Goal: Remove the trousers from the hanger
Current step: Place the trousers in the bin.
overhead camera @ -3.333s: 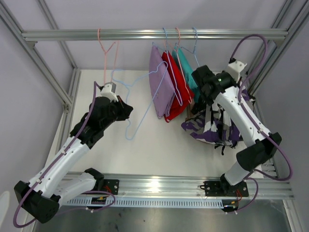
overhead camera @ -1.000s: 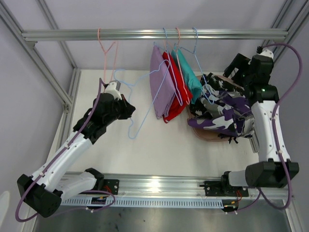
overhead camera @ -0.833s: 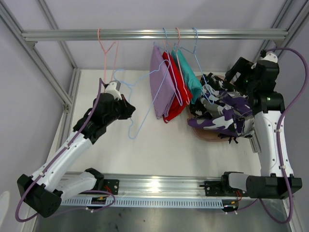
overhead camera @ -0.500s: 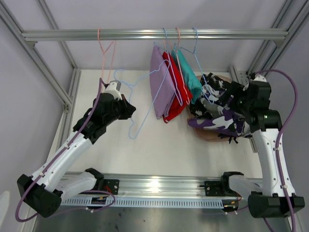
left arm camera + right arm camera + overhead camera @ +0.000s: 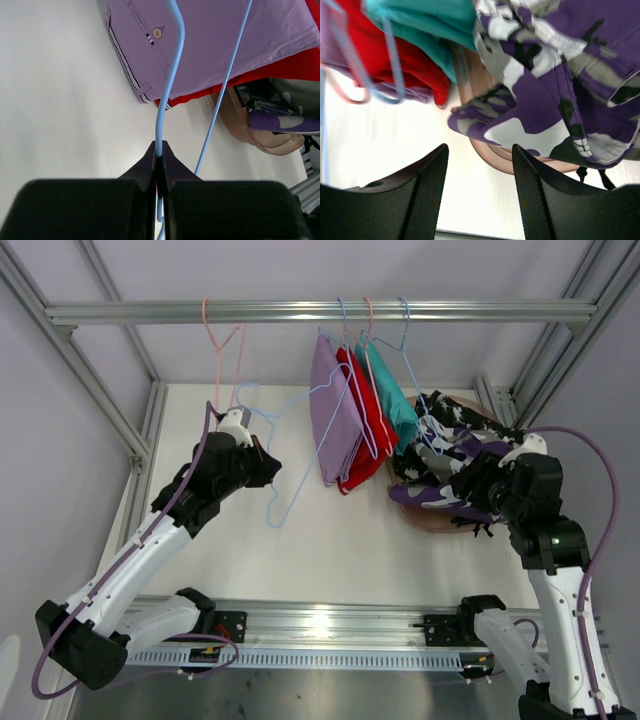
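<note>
On your left side, left tool (image 5: 159,154) pinches the blue hanger (image 5: 169,95) wire tight | right tool (image 5: 479,150) fingers wide apart, holding nothing, over the purple-and-white trousers (image 5: 555,100) heaped in the tan bowl (image 5: 492,156) on the worktop (image 5: 330,540) | lilac trousers (image 5: 332,415), red trousers (image 5: 366,428), teal trousers (image 5: 397,405) hang from the rail (image 5: 300,312)

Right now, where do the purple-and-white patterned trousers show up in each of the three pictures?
Top external: purple-and-white trousers right of centre, heaped on the tan basket.
Left wrist: the same trousers, a sliver at the right edge.
Right wrist: they fill the upper right.
Shared landmark: the red trousers, hanging beside them in every view.
</note>
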